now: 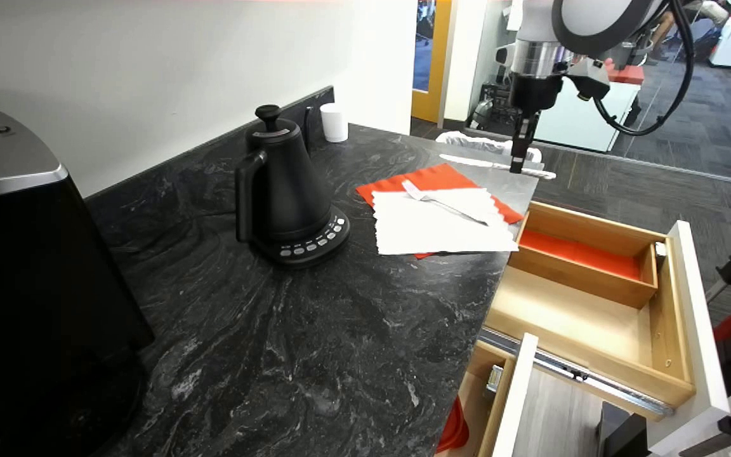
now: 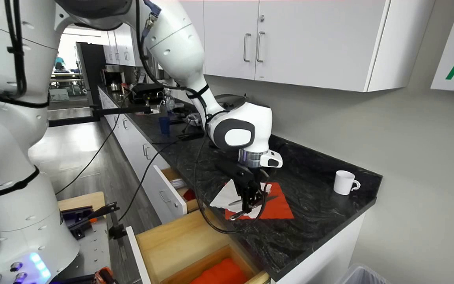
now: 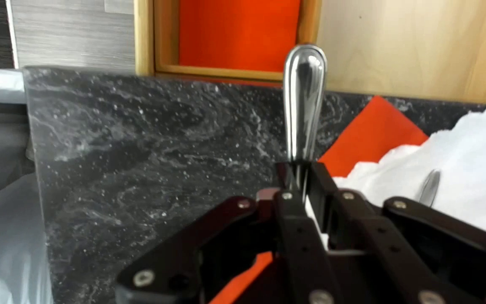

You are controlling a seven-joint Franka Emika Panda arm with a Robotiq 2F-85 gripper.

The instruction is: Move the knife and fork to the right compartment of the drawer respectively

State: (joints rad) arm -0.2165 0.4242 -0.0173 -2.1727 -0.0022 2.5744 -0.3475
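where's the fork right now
In an exterior view, the fork lies to the right of the black kettle, mostly on the white napkin, its tines over the red napkin.

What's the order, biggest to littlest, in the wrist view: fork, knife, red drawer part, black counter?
By how much shows, largest to smallest:
Black counter
Red-floored compartment, cut off by the picture's edge
Knife, seemingly close to the camera, so it looks bigger
Fork, only its handle end showing
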